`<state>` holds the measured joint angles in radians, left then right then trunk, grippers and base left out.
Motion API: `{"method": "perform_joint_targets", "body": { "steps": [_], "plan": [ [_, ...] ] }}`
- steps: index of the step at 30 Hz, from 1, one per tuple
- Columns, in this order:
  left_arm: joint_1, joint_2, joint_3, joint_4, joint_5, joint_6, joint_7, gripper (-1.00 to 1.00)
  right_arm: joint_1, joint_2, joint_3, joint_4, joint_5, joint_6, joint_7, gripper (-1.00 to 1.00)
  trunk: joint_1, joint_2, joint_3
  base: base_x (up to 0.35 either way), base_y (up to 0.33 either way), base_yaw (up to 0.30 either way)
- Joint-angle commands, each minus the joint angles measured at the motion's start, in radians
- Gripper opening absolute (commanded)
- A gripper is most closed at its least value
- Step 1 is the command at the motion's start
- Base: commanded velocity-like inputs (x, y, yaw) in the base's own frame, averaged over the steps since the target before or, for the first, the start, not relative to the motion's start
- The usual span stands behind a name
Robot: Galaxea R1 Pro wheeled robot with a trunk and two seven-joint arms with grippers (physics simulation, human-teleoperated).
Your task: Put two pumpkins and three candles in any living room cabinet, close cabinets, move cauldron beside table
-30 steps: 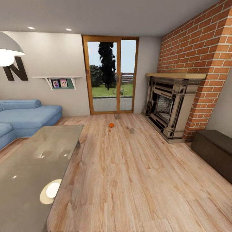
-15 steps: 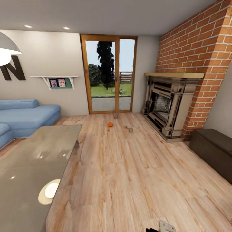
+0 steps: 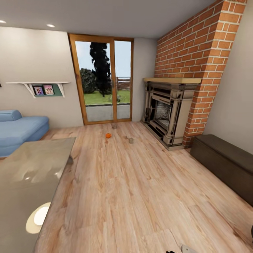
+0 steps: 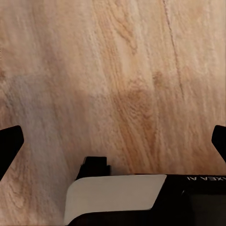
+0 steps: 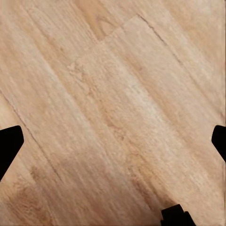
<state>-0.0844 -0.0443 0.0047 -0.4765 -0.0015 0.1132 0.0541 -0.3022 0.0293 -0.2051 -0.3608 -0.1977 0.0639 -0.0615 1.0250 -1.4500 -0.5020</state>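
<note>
Sitting at far left: a blue sofa (image 3: 19,131) against the pale wall, under a white wall shelf (image 3: 37,86) carrying two small pictures. Lying in front of the sofa at lower left: the glossy glass-topped counter (image 3: 31,175), reflecting a round lamp glow. Standing at the back centre: a wood-framed glass door (image 3: 102,77), showing lawn and a dark tree outside. Resting on the plank floor (image 3: 140,196) near that door: one orange pumpkin (image 3: 108,135), with a stubby tan-grey candle (image 3: 131,140) just to its right and apart from it, and another small candle (image 3: 114,125) further back by the door sill. Rising at right: a brick chimney over a stone fireplace (image 3: 165,112). Running along the right wall: the low dark-brown cabinet (image 3: 225,161), fronts not readable from here. Hanging released over bare planks: the left pincer (image 4: 113,141), tips spread wide. Hanging likewise spread and released: the right pincer (image 5: 113,141).
</note>
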Motion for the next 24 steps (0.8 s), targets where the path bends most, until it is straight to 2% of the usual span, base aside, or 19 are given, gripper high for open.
{"method": "perform_joint_targets", "body": {
  "steps": [1, 4, 7, 13, 19, 24],
  "plan": [
    [0.0, 0.006, 0.003, 0.0, 0.001, 0.0, 0.001, 1.0, 0.0, -0.005, -0.011, 0.0, 0.0, 0.0, 0.0, 1.0, 0.0, 0.0, -0.001, 0.0, 0.0, -0.247],
    [0.0, 0.019, 0.013, -0.004, 0.003, 0.0, 0.001, 1.0, -0.001, -0.025, -0.04, 0.0, 0.0, -0.001, 0.0, 1.0, 0.0, 0.0, -0.004, 0.0, 0.0, -0.217],
    [0.0, 0.023, 0.016, -0.007, 0.003, -0.001, 0.001, 1.0, -0.002, -0.033, -0.059, 0.0, 0.0, -0.003, -0.001, 1.0, 0.0, 0.0, -0.005, 0.0, 0.0, -0.094],
    [0.0, 0.021, 0.016, -0.008, 0.002, -0.026, 0.001, 1.0, -0.003, -0.036, -0.067, 0.002, 0.002, -0.007, -0.003, 1.0, 0.0, 0.0, -0.005, 0.0, 0.0, -0.008],
    [0.0, 0.023, 0.016, -0.008, 0.002, -0.033, 0.001, 1.0, -0.003, -0.031, -0.07, 0.001, 0.001, -0.007, -0.003, 1.0, -0.023, 0.042, 0.013, 0.0, 0.0, -0.009],
    [0.0, 0.023, 0.016, -0.008, 0.002, -0.034, 0.001, 1.0, -0.003, -0.033, -0.071, 0.002, 0.0, 0.0, -0.002, 1.0, -0.042, 0.077, 0.025, 0.0, 0.0, -0.172]
  ]
}}
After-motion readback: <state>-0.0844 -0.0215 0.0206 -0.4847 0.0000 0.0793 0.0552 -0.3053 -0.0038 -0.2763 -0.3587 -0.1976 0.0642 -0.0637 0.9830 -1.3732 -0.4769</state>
